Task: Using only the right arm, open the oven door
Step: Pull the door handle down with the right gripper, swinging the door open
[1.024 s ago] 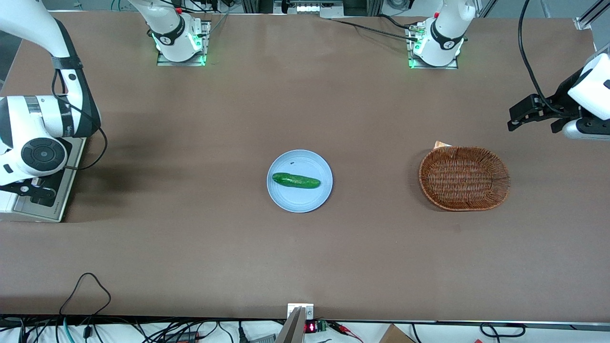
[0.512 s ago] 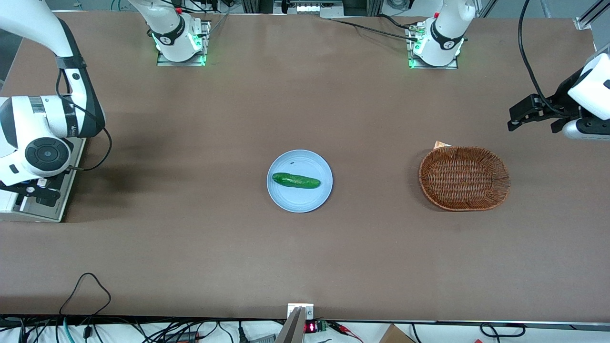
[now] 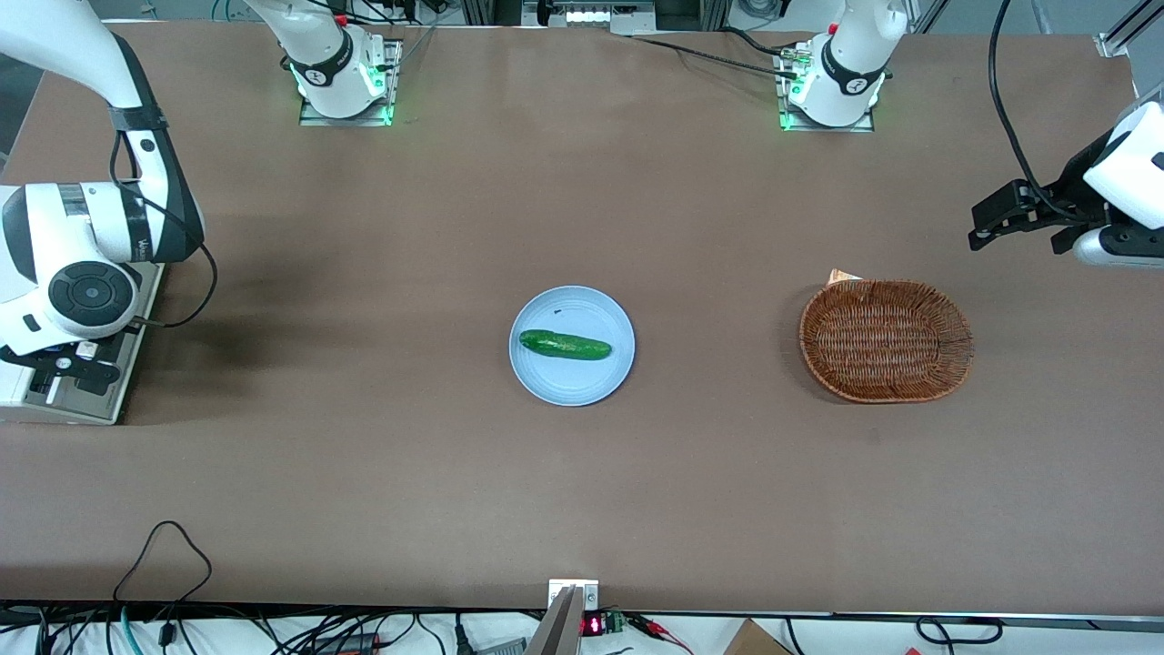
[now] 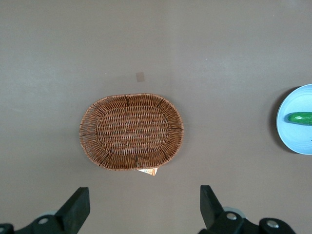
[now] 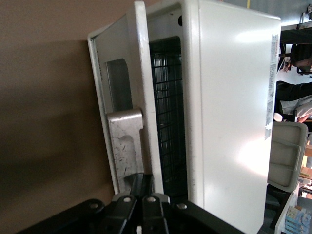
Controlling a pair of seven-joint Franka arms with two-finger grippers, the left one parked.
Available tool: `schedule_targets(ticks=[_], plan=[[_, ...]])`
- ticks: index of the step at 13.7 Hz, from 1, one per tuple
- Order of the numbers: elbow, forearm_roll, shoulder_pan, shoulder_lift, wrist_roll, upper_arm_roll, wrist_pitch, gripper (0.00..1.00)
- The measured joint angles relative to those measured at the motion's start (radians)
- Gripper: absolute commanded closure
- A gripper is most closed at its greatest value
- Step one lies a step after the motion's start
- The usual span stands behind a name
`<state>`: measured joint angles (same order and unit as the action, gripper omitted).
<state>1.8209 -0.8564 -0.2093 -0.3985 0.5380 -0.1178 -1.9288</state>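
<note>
The white-cream oven (image 5: 229, 122) stands at the working arm's end of the table, and only a strip of it (image 3: 55, 405) shows under the arm in the front view. Its oven door (image 5: 141, 73) is tilted a little away from the body. The gap shows the dark wire rack (image 5: 168, 122). My right arm (image 3: 86, 291) reaches down over the oven. Its gripper (image 5: 143, 181) is shut on the door at the end of the pale bar handle (image 5: 126, 146). From the front the gripper (image 3: 68, 366) is mostly hidden under the wrist.
A blue plate (image 3: 573, 393) with a green cucumber (image 3: 565, 345) lies mid-table. A brown wicker basket (image 3: 887, 340) sits toward the parked arm's end. A black cable loop (image 3: 164, 546) lies near the table's front edge.
The right arm's wrist has shifted slightly toward the parked arm's end, the gripper staying on the door. Nothing else moved.
</note>
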Motion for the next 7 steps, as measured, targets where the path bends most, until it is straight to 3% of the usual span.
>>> schedule_targets(ticks=[7], plan=[[0.013, 0.057, 0.007, -0.001, 0.000, -0.014, -0.033, 1.00]])
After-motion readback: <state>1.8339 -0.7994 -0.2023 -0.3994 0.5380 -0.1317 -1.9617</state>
